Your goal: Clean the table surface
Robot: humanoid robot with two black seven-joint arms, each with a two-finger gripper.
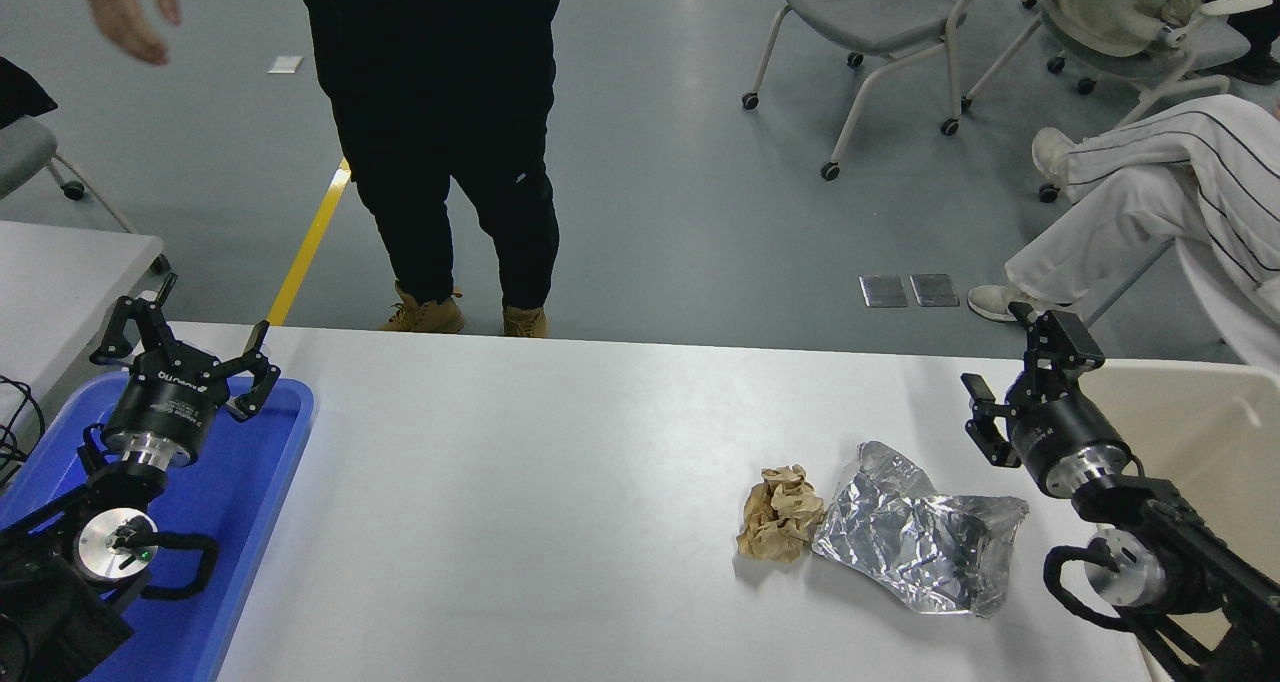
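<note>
The right gripper hangs above the far right part of the table, its two fingers spread wide with nothing between them. It sits just beyond the foil wrapper and beside the beige bin at the table's right end. The wrapper lies flat and crinkled on the white top, its left edge touching or nearly touching a paper wad (brown, crumpled tight). These two scraps are the only litter visible on the table, so the cleaning looks barely begun.

The left gripper is parked at the lower left over a blue tray, also open and empty.

Risks from here seem to lie mostly in the foil. It is thin and lies flat, so fingers closing from above may slide over it or pinch only a corner, and it could tear or slip free on the way to the bin. A low approach could also shove it into the wad and push both farther away. The bin wall stands close to the arm, so a careless swing might knock it.

A person stands near the table's far edge, and a seated person's legs reach in close at the right.
</note>
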